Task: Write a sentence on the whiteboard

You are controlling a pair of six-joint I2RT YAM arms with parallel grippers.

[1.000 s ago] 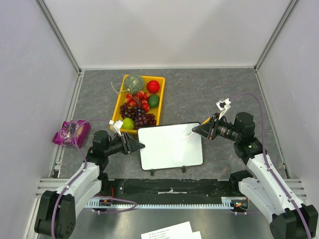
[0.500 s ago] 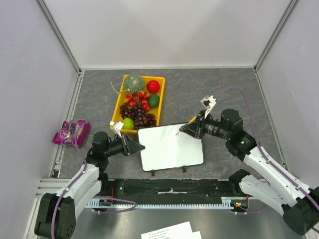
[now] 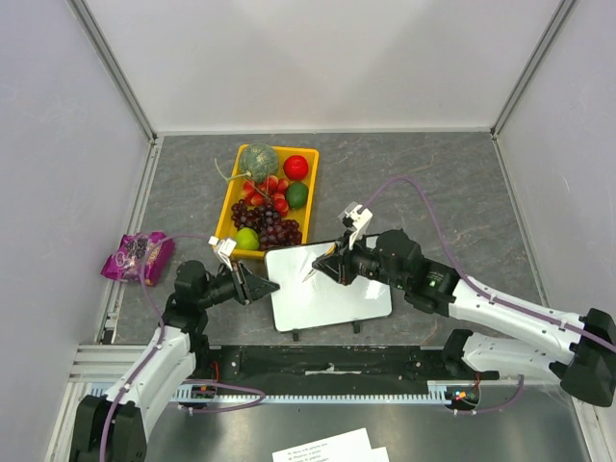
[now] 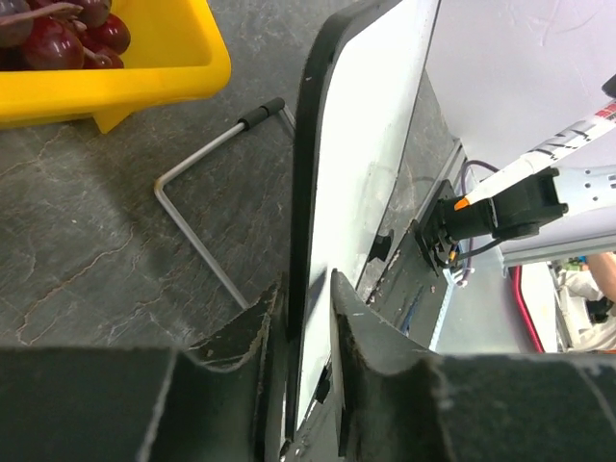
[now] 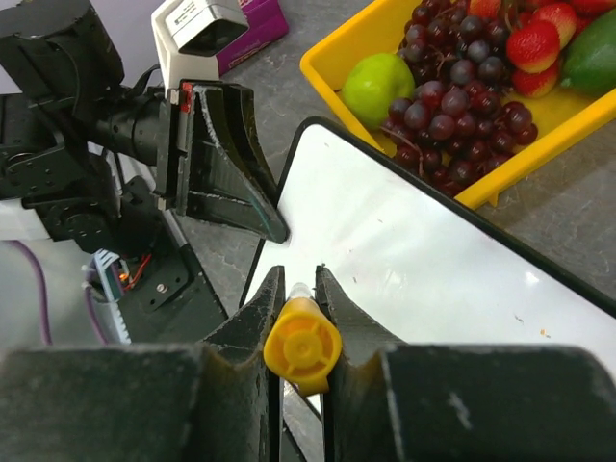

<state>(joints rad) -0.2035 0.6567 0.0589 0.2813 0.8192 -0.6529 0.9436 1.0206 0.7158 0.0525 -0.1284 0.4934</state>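
Note:
The whiteboard point(image 3: 348, 295) lies in front of the yellow tray, and its face is plain white. The sentence is out of view on it. My left gripper point(image 3: 273, 285) is shut on the board's left edge. In the left wrist view the jaws point(image 4: 306, 284) stand on either side of the dark frame of the whiteboard point(image 4: 385, 125). My right gripper point(image 3: 329, 268) is shut on a marker point(image 3: 314, 274), whose tip is over the board's upper left corner. The right wrist view shows the marker's yellow end point(image 5: 302, 348) between the fingers point(image 5: 258, 313), above the whiteboard point(image 5: 423, 255).
A yellow tray point(image 3: 232, 207) with grapes, strawberries, a lime and other fruit stands just behind the board. A purple packet point(image 3: 138, 256) lies at the left wall. Printed paper sheets point(image 3: 327, 448) lie at the bottom edge. The board's wire stand point(image 4: 197, 226) rests on the table.
My right arm has swung left across the board with the marker, from its right edge to its upper left corner. The left gripper has closed tighter on the board's left edge.

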